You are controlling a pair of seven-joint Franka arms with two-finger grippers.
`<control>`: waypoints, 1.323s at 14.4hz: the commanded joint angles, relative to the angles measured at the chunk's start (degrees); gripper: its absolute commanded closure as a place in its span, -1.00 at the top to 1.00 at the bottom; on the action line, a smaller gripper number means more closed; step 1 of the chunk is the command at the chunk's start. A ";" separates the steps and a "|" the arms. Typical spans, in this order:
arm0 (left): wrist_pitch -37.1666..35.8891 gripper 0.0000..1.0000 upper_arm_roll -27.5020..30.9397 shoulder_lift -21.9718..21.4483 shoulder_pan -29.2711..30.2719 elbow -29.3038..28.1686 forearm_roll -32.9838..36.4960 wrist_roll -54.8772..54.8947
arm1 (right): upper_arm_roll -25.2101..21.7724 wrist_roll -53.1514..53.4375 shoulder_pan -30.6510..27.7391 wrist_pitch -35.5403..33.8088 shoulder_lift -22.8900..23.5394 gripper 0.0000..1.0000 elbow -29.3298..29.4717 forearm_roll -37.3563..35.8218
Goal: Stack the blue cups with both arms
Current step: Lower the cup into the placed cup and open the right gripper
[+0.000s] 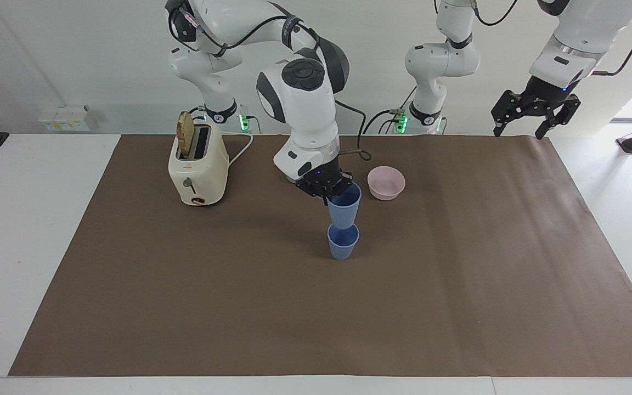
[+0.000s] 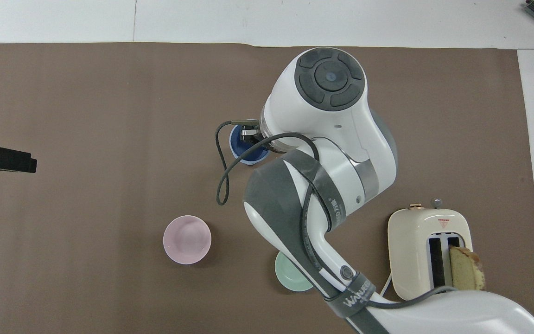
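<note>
blue cup upright, mouth up, over second cup.

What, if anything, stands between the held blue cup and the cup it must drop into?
Nothing visible. The right gripper holds the upper blue cup by its rim directly over the standing blue cup, whose mouth is unobstructed. The pink bowl sits off to one side.

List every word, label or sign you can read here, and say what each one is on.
"WANUE...", cut off at the end: strap on the right arm.
Red triangle sign, with small print below it too small to read: top of the toaster.
Red mark on the toaster's front: too small to read.
</note>
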 commanded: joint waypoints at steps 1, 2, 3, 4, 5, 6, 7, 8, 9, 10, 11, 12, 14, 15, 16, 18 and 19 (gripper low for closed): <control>-1.45 1.00 0.10 -0.48 0.34 0.12 0.61 0.61 | 0.40 1.00 -0.33 1.27 1.58 -1.00 0.93 -0.12; -1.37 1.00 0.18 -0.48 0.60 0.20 0.61 0.61 | 0.40 1.00 -0.33 1.53 2.20 -1.00 0.93 -0.21; -1.45 1.00 0.27 -0.48 0.69 0.20 0.61 0.69 | 0.40 1.00 -0.33 1.53 2.46 -1.00 0.85 -0.38; -1.46 1.00 0.27 -0.48 0.95 0.20 0.61 0.69 | 0.40 1.00 -0.33 1.53 2.55 -1.00 0.85 -0.39; -1.46 1.00 0.27 -0.48 0.96 0.20 0.61 0.69 | 0.40 1.00 -0.42 1.53 2.55 -1.00 0.76 -0.39; -1.46 1.00 0.27 -0.48 0.96 0.20 0.61 0.69 | 0.40 1.00 -0.42 1.45 2.55 -1.00 0.50 -0.39; -1.46 1.00 0.27 -0.48 0.96 0.20 0.61 0.69 | 0.40 1.00 -0.42 1.53 2.64 -1.00 0.41 -0.47; -1.46 1.00 0.27 -0.48 0.96 0.20 0.61 0.69 | 0.40 1.00 -0.42 1.53 2.90 -1.00 0.06 -0.56; -1.46 1.00 0.27 -0.48 0.96 0.20 0.61 0.69 | 0.40 0.91 -0.42 1.79 2.91 -1.00 -0.47 -0.56; -1.46 1.00 0.27 -0.48 0.96 0.20 0.61 0.69 | 0.40 0.73 -0.68 2.58 2.91 -1.00 -0.82 -0.56; -1.46 1.00 0.27 -0.48 0.96 0.20 0.61 0.69 | 0.40 0.64 -0.68 3.37 2.91 -1.00 -0.82 -0.56; -1.46 1.00 0.27 -0.48 0.96 0.20 0.61 0.69 | 0.40 0.64 -0.68 3.90 2.99 -1.00 -0.91 -0.48; -1.46 1.00 0.27 -0.48 0.96 0.20 0.61 0.69 | 0.40 0.38 -0.68 4.08 3.17 -1.00 -1.61 -0.56; -1.46 1.00 0.27 -0.48 0.96 0.20 0.61 0.69 | 0.40 0.29 -0.68 4.08 3.43 -1.00 -1.62 -0.56; -1.46 1.00 0.27 -0.48 0.96 0.20 0.61 0.69 | 0.40 0.12 -0.68 4.08 3.78 -1.00 -1.70 -0.56; -1.46 1.00 0.27 -0.48 0.96 0.20 0.61 0.69 | 0.40 0.20 -0.68 4.08 4.14 -1.00 -1.70 -0.56; -1.46 1.00 0.27 -0.48 0.96 0.20 0.61 0.69 | 0.40 0.20 -0.68 4.08 4.14 -1.00 -1.62 -0.56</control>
